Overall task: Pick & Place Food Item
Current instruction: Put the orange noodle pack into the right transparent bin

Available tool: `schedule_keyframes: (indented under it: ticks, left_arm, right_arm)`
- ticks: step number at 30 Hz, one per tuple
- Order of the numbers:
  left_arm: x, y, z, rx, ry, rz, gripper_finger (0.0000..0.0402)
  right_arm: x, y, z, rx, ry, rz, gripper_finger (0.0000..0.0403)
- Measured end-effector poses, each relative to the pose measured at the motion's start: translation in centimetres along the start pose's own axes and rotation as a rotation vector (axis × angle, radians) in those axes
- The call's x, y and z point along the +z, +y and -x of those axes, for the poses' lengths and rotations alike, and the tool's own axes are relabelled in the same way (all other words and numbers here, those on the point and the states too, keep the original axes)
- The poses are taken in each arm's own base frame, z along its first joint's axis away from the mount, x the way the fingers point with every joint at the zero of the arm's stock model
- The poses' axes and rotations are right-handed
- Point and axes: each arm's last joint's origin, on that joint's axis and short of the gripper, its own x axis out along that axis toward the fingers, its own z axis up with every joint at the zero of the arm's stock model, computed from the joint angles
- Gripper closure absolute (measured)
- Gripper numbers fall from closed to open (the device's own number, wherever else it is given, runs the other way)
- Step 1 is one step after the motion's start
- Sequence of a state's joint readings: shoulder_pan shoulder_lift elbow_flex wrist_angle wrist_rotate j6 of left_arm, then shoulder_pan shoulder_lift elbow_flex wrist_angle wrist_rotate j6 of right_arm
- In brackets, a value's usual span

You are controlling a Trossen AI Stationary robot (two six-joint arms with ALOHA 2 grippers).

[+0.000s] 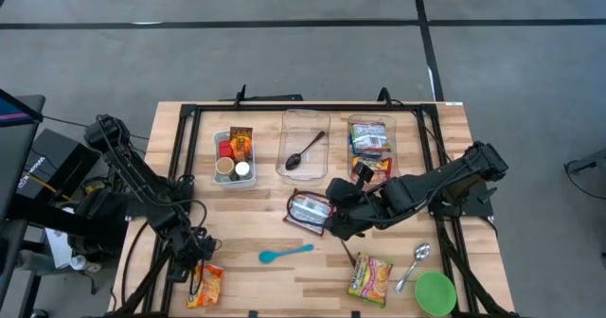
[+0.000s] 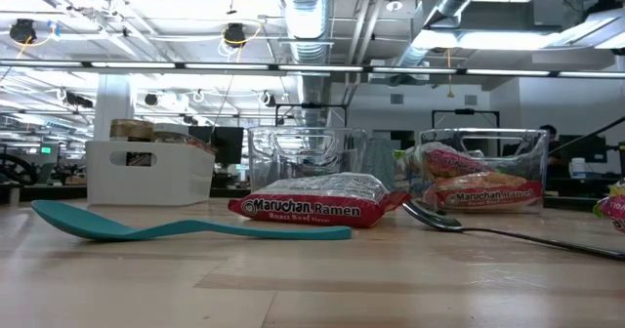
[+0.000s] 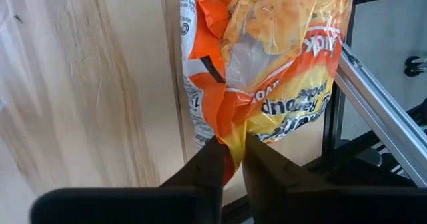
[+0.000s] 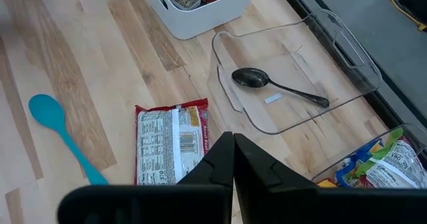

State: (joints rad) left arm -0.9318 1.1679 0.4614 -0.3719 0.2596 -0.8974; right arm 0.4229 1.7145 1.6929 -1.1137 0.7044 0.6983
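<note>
The picking-up step is in hand. The orange crinkly snack bag (image 3: 267, 71) lies at the near left corner of the wooden desk (image 1: 256, 233), and its end is pinched by the nearly shut jaws of the left gripper (image 3: 230, 159). Next, the bag must be lifted and carried to a bin, it seems. The right gripper (image 4: 232, 159) is held with jaws shut and empty above the red ramen packet (image 4: 170, 143). A teal plastic spoon (image 1: 284, 253) lies in between, and the right arm could get in the way.
</note>
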Motion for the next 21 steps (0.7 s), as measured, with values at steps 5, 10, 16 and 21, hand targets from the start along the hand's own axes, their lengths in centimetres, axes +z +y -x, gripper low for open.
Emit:
schedule_keyframes:
  ticks: [5, 10, 16, 21]
  left_arm:
    - [0.01, -0.02, 0.01, -0.001, -0.001, 0.003, 0.0395]
    - [0.01, -0.02, 0.04, -0.001, -0.002, 0.025, 0.0399]
    - [0.05, -0.07, 0.2, -0.004, -0.012, 0.026, 0.0401]
    - [0.06, -0.22, 0.8, -0.014, -0.051, 0.074, 0.0401]
  right_arm:
    - [0.0, 0.0, 0.0, 0.0, 0.0, 0.0, 0.0402]
    - [0.0, 0.0, 0.0, 0.0, 0.0, 0.0, 0.0402]
    - [0.0, 0.0, 0.0, 0.0, 0.0, 0.0, 0.0402]
    - [0.0, -0.01, -0.01, 0.0, 0.0, -0.001, 0.0402]
